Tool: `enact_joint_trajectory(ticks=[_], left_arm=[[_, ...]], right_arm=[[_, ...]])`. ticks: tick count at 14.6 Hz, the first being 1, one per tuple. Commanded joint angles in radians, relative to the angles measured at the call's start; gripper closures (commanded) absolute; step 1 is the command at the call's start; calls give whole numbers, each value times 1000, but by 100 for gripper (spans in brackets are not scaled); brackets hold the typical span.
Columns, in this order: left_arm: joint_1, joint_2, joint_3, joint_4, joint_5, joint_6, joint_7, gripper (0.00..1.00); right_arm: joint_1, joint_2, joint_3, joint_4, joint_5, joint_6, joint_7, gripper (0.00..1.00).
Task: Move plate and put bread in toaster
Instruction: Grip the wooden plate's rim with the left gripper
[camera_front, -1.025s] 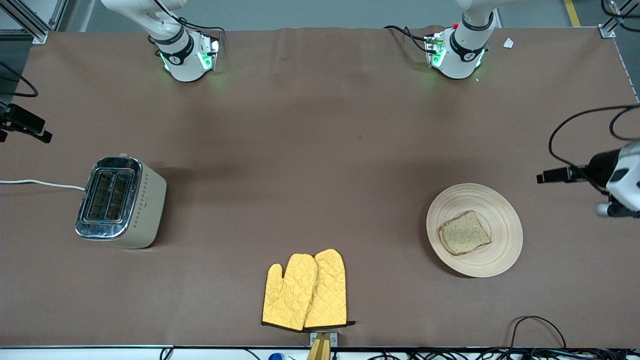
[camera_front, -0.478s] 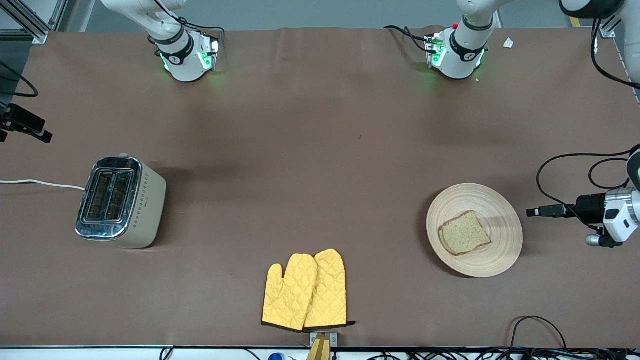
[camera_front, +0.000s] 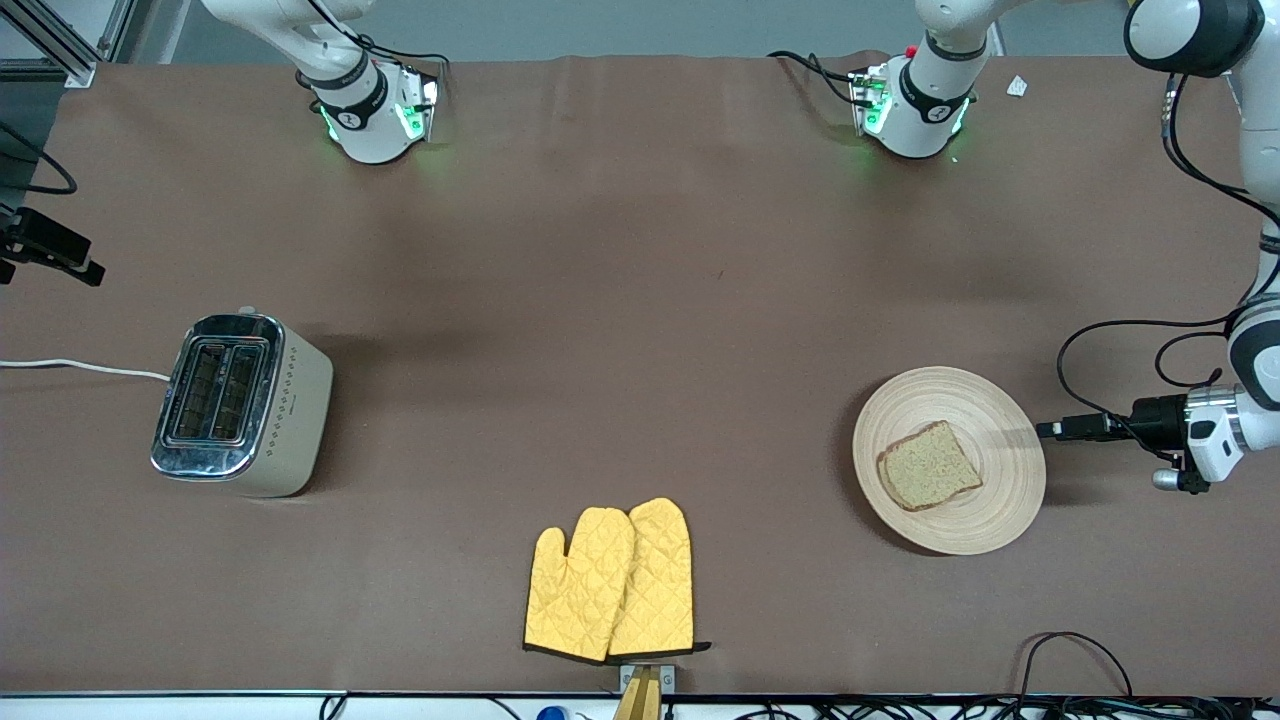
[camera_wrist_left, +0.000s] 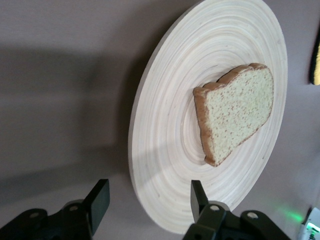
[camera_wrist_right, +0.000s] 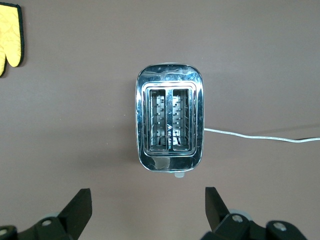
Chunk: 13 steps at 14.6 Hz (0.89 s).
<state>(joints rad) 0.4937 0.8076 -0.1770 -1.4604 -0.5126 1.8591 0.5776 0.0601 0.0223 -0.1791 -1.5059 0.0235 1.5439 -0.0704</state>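
Note:
The beige wooden plate (camera_front: 962, 393) lies toward the left arm's end of the table with the brown bread slice (camera_front: 930, 466) on it. My left gripper (camera_front: 1046, 430) is open and low at the plate's rim, with the rim between its fingers in the left wrist view (camera_wrist_left: 150, 195), which also shows the plate (camera_wrist_left: 165, 150) and the bread (camera_wrist_left: 237, 117). The toaster (camera_front: 240, 400) stands toward the right arm's end, both slots empty. My right gripper (camera_wrist_right: 147, 200) is open and empty, high above the table beside the toaster (camera_wrist_right: 170, 120).
A pair of yellow oven mitts (camera_front: 612, 580) lies near the front edge at the table's middle. The toaster's white cord (camera_front: 80, 366) runs off the right arm's end of the table. Black cables hang from the left arm beside the plate.
My left arm has come down and moved toward the plate, bringing its open gripper to the rim. The plate, bread and toaster have not moved.

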Motion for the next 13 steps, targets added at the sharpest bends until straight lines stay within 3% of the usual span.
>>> enact_joint_trajectory(ticks=[1, 6, 11, 13], left_arm=[[2, 39, -6, 20, -69, 20, 31, 33], [2, 64, -4, 18, -173, 51, 31, 51], [13, 90, -4, 18, -178, 51, 34, 79], [14, 94, -4, 18, -178, 51, 39, 86]], right_arm=[[1, -15, 0, -19, 6, -2, 6, 0], [3, -15, 0, -19, 6, -1, 6, 0], [3, -15, 0, -19, 6, -2, 6, 0], [3, -15, 0, -19, 6, -2, 6, 0]])
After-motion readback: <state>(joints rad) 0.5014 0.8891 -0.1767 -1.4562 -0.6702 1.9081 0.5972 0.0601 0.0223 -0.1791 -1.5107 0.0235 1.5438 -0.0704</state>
